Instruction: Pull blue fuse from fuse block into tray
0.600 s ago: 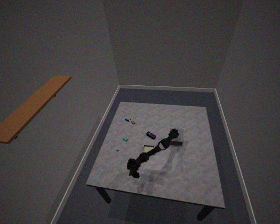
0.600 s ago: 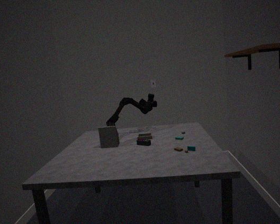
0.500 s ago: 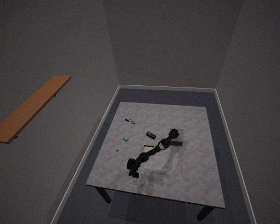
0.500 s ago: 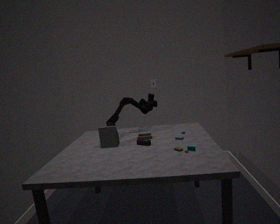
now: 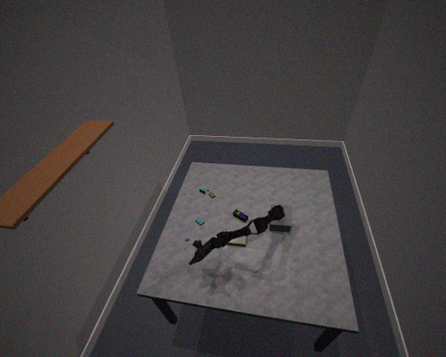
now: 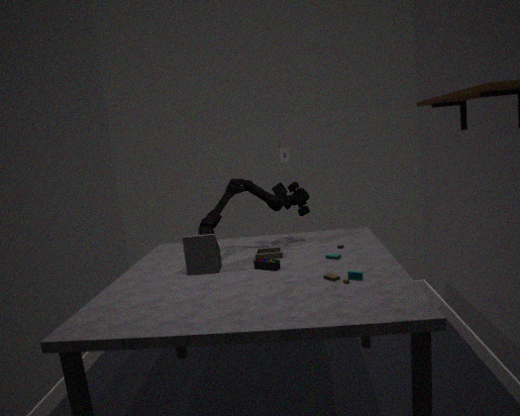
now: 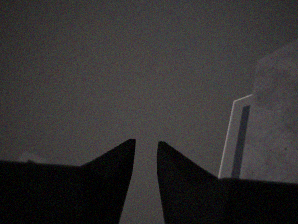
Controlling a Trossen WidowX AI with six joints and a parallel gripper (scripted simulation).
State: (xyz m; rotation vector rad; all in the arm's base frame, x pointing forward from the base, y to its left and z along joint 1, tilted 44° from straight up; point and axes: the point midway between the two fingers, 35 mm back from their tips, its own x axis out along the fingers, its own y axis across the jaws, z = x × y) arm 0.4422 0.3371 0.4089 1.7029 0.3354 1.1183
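The black fuse block (image 5: pixel 243 218) (image 6: pixel 266 266) stands on the table with several coloured fuses in a row in its top. The blue fuse (image 5: pixel 240 215) sits in the row near the middle; its exact seating is too small to tell. The pale tray (image 5: pixel 238 243) (image 6: pixel 275 256) lies beside the block, partly hidden under the arm in the top view. My gripper (image 7: pixel 146 147) (image 5: pixel 191 263) is open by a narrow gap with nothing between its fingers. It is raised high above the table, well away from block and tray, pointing toward the walls in the wrist view.
A grey box (image 5: pixel 280 229) (image 6: pixel 202 255) stands near the arm's base. Teal blocks (image 5: pixel 200 221) (image 6: pixel 356 275), an orange block (image 5: pixel 212 195) (image 6: pixel 331 277) and small pieces lie on the block's other side. A wooden shelf (image 5: pixel 48 170) (image 6: pixel 482 92) hangs on the wall.
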